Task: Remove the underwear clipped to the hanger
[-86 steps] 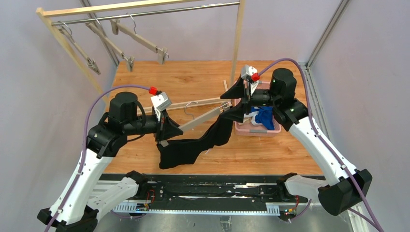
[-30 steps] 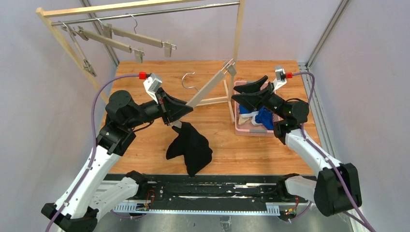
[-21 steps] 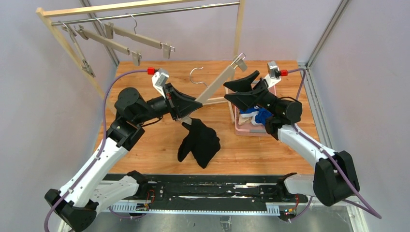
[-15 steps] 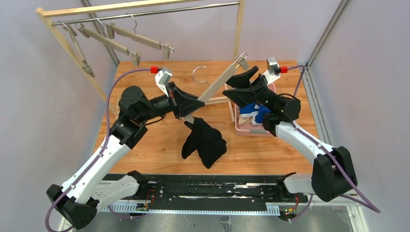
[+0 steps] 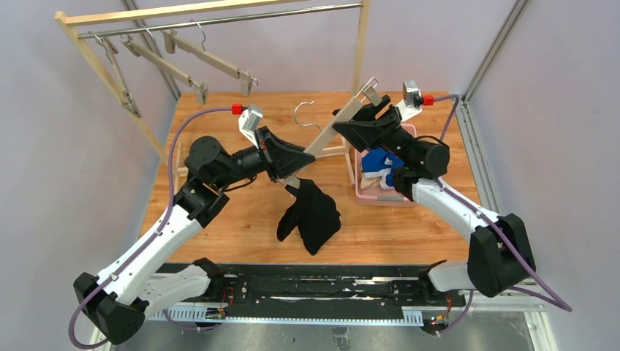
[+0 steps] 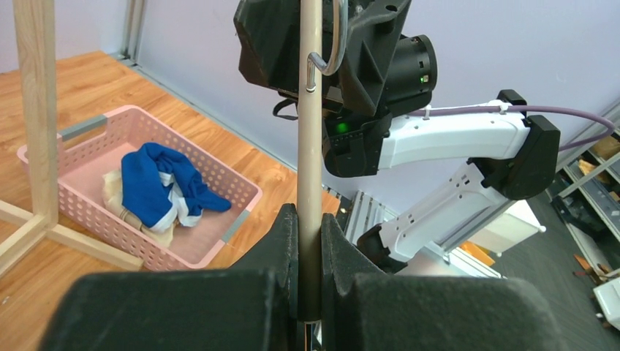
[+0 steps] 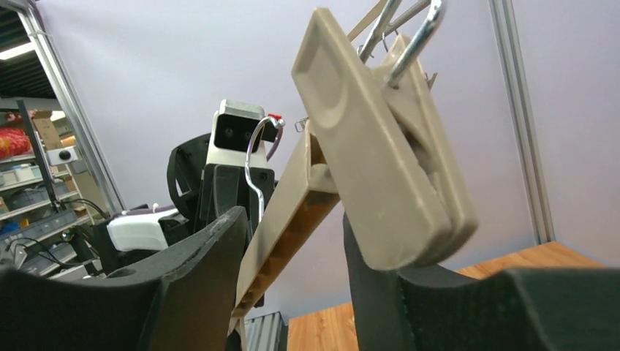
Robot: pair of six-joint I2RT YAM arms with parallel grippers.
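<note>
- Black underwear [image 5: 311, 216]: dangles bunched from the low end of the hanger [image 5: 333, 131], just under the left gripper [image 6: 310, 219], over the bench [image 5: 227, 219]. Cannot tell if its hem touches the wood.
- Handling, judged: light, limp cloth, no stiffness, not fragile. It will stretch before it lets go, so pulling the body only drags the hanger. Best hold is the fabric right beside the lower clip, or open that clip and let it drop.
- Left jaws: clamped tight on the hanger bar near that low end, bar tilted up and away.
- Right gripper [image 7: 292, 227]: jaws spread, straddling the bar at its high end, with the empty clip [image 7: 380, 146] just beyond the fingertips. No firm contact visible, nothing held.
- Pink basket [image 6: 95, 223], on the bench under the right arm: blue underwear [image 6: 164, 183] with white trim lies on top of the cream underwear [image 6: 117, 197], both already off any hanger.
- Far back: wooden rack [image 5: 212, 16] with three bare hangers [image 5: 212, 60].
- Writing: none legible. No brand or label readable on cloth, basket or hanger; white on the blue pair reads only as trim.
</note>
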